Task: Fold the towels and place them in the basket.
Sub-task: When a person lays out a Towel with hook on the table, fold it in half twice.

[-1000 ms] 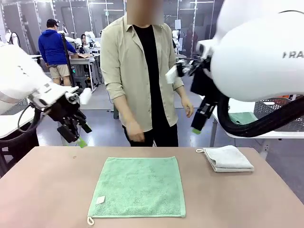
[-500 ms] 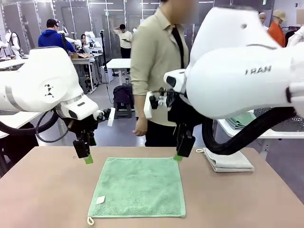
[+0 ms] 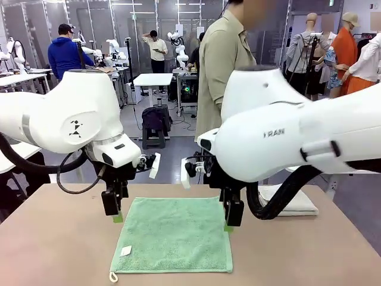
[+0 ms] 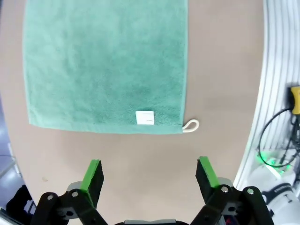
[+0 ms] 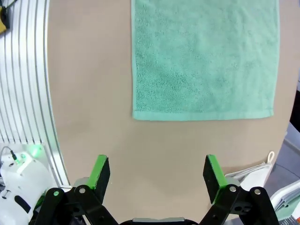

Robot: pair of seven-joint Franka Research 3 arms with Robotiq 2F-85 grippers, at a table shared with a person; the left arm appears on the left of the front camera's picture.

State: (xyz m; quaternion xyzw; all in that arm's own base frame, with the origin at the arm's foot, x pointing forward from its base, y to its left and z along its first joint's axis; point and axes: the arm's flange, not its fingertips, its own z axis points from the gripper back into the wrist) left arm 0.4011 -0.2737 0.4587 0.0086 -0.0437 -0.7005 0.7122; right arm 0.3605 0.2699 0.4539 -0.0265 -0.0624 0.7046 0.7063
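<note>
White arms (image 3: 65,119) low — fingers (image 4: 92,174) spread, downward

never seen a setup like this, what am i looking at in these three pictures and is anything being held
Two white robot arms work at a brown table. The wide picture looks across it from between the arms, toward a person at the far side. The other two come from a camera on each wrist, looking down past its green-tipped fingers. The left gripper and right gripper hang open, one at each side of a flat green towel, holding nothing. A folded off-white towel lies farther right.
</note>
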